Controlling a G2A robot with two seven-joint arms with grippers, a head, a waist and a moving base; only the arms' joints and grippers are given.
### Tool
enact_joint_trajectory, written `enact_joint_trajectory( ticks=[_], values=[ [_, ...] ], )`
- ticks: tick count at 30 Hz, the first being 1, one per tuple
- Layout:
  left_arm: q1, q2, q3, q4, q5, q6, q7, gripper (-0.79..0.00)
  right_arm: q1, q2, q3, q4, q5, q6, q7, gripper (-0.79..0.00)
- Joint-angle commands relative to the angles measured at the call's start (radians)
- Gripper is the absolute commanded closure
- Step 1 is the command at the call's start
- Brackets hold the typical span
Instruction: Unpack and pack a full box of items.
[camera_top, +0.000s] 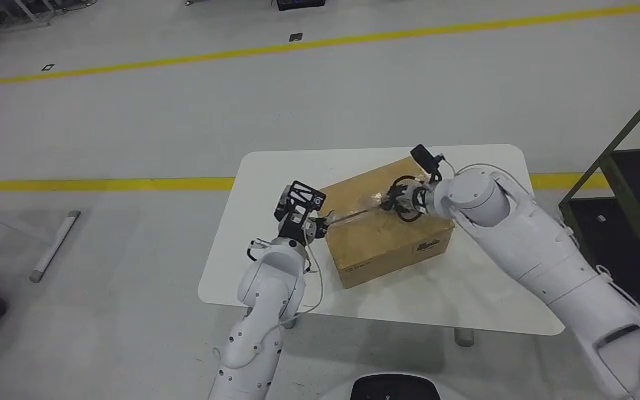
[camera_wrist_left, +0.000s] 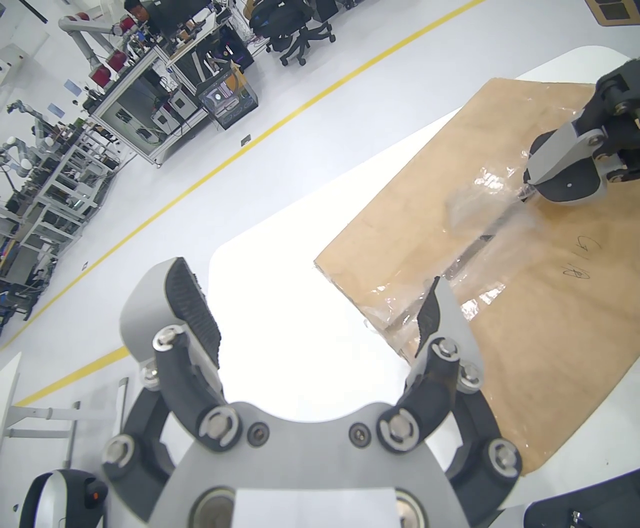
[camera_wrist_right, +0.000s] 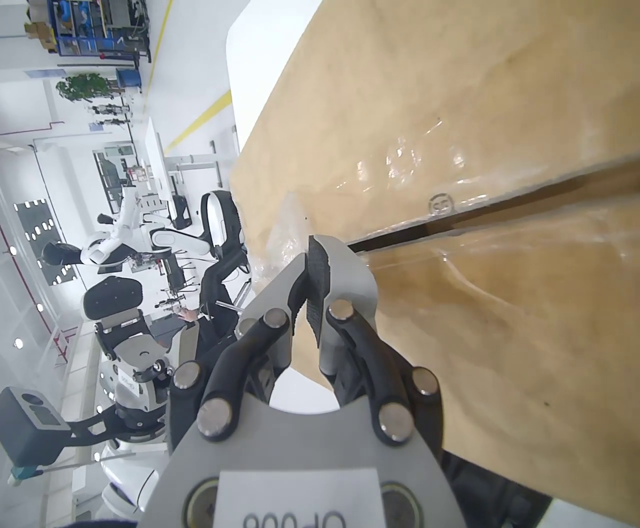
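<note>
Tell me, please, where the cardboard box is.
In the top view the cardboard box sits centred on the table, left gripper at one end, right gripper pinching its clear tape.

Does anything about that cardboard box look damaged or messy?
Yes: the clear tape along the top of the box is crumpled and partly lifted where the right gripper pinches it, and a dark gap shows underneath.

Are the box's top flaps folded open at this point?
No: in the left wrist view the cardboard box has both top flaps lying flat, with clear tape crumpled along the seam between them.
</note>
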Motion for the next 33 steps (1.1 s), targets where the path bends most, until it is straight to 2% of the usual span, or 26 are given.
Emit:
enact_joint_trajectory(
  ticks=[1, 10, 17, 20, 26, 29, 33],
  values=[
    [0.002, 0.0, 0.0, 0.0, -0.001, 0.0, -0.001, -0.785, -0.018, 0.009, 0.023, -0.03, -0.017, 0.011, -0.01, 0.0],
    [0.017, 0.002, 0.004, -0.014, 0.002, -0.014, -0.001, -0.785, -0.152, 0.069, 0.203, -0.188, -0.07, 0.042, -0.037, 0.0],
    [0.027, 0.004, 0.005, -0.023, 0.004, -0.029, 0.001, -0.785, -0.28, 0.106, 0.364, -0.344, -0.038, -0.045, -0.019, 0.0],
    [0.028, 0.004, 0.011, -0.023, 0.006, -0.036, 0.004, -0.785, -0.292, 0.113, 0.374, -0.394, -0.068, -0.082, 0.005, 0.0],
    [0.022, 0.003, 0.021, -0.017, 0.003, -0.037, 0.005, -0.785, -0.248, 0.108, 0.337, -0.386, -0.117, -0.134, 0.01, 0.0],
    [0.019, 0.003, 0.021, -0.012, 0.003, -0.036, 0.007, -0.674, -0.238, 0.107, 0.322, -0.351, -0.151, -0.122, 0.001, 0.0],
    [0.016, 0.003, 0.017, -0.006, 0.003, -0.029, 0.007, -0.36, -0.242, 0.107, 0.311, -0.297, -0.179, -0.093, 0.005, 0.0]
  ],
)
